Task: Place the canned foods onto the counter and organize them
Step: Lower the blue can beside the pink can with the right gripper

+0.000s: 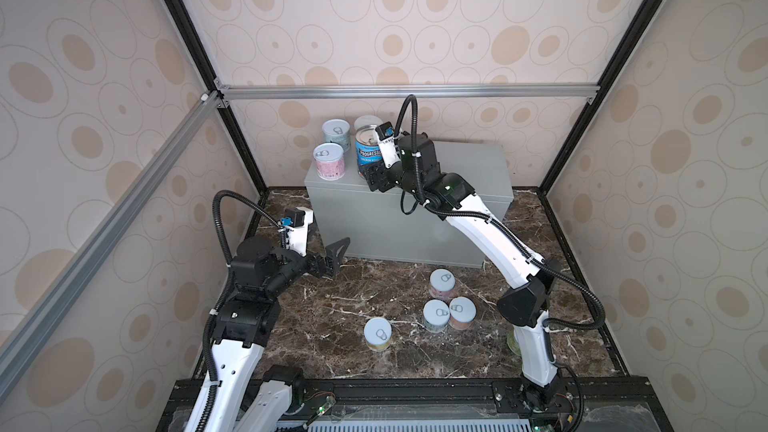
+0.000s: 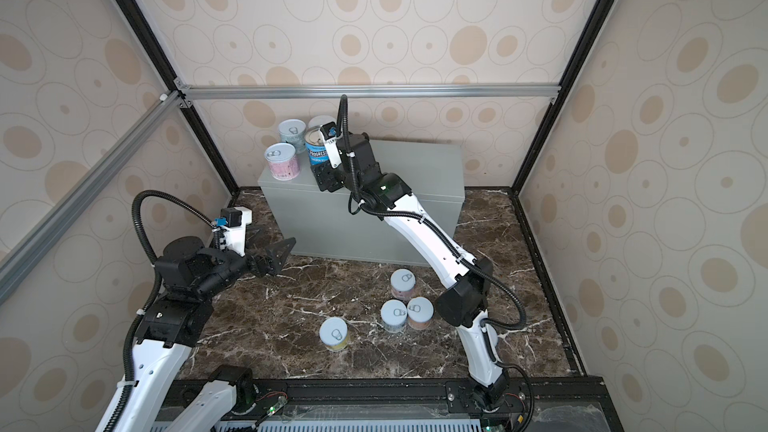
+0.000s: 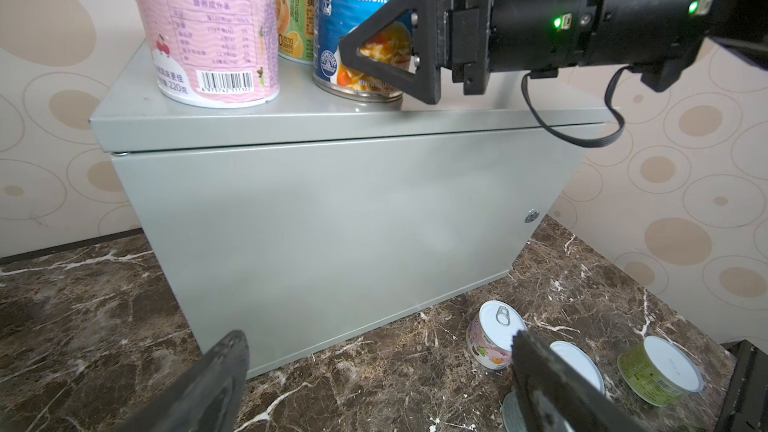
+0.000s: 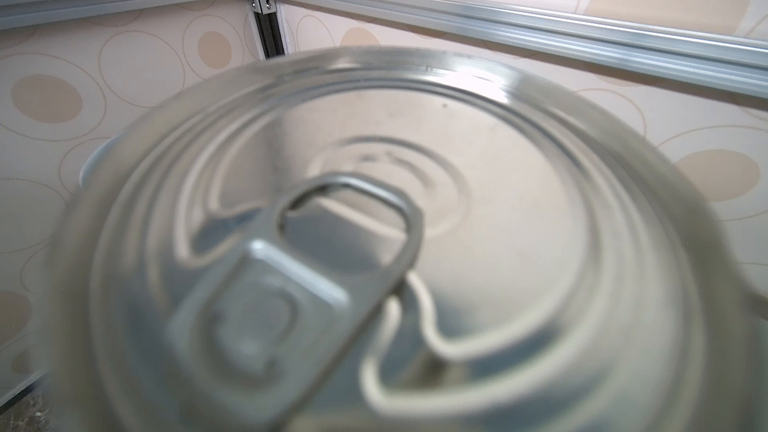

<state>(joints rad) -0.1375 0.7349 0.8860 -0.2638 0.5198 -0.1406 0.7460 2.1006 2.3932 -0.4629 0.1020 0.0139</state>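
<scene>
The blue Progresso soup can (image 1: pixel 369 151) (image 3: pixel 365 14) stands on the left part of the grey counter (image 1: pixel 415 218) (image 3: pixel 332 222). My right gripper (image 1: pixel 368 166) is shut on it; one black finger (image 3: pixel 399 56) lies across its label. Its metal lid (image 4: pixel 395 243) fills the right wrist view. A pink can (image 1: pixel 329 160) (image 3: pixel 208 35), a green-labelled can (image 1: pixel 336 132) (image 3: pixel 295 14) and a third can (image 1: pixel 365 121) stand beside it. Several short cans (image 1: pixel 441 283) (image 1: pixel 436 314) (image 1: pixel 462 311) (image 1: pixel 377 333) sit on the marble. My left gripper (image 1: pixel 336 260) (image 3: pixel 378 342) hangs open and empty before the counter's left front corner.
The counter stands against the back wall, with a small round lock (image 3: pixel 531 216) on its front. The right arm (image 1: pixel 490 238) reaches over the counter's front edge. Another can (image 1: pixel 513 340) shows partly behind the right arm's base. Frame posts and patterned walls close in three sides.
</scene>
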